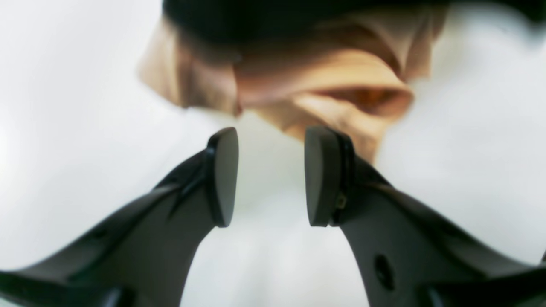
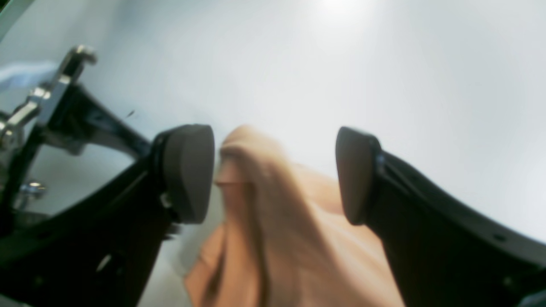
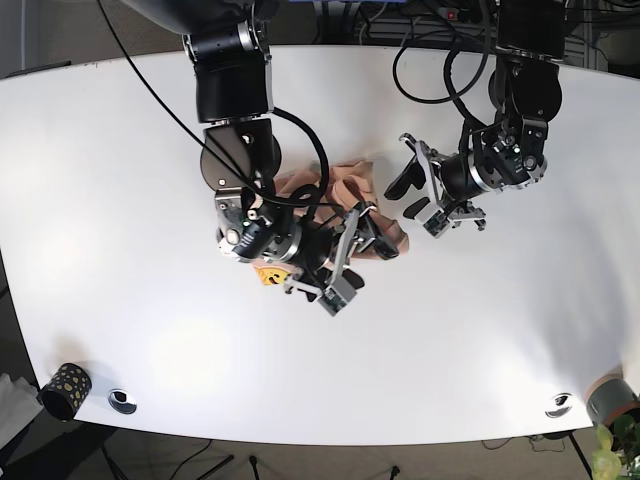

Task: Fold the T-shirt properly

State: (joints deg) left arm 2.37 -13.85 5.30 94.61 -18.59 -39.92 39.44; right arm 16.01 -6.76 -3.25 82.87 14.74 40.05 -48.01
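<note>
T-shirt (image 3: 345, 190) fabric, peach-orange, lies bunched and wrinkled near the middle of the white table (image 3: 120, 150), partly hidden under our right arm. Our right gripper (image 2: 273, 175) is spread wide, a raised fold of cloth between its pads but touching neither that we can see. Our left gripper (image 1: 271, 177) is also parted and holds nothing; the crumpled edge sits just beyond its fingertips.

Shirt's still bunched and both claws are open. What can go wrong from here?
1. The crumpled peach T-shirt lies bunched under the right arm; the open right claw, astride a raised fold, may pinch several layers.
2. The open left claw sits just short of the cloth edge and may shut on nothing.
3. The arms are near each other, so contact is possible.
</note>
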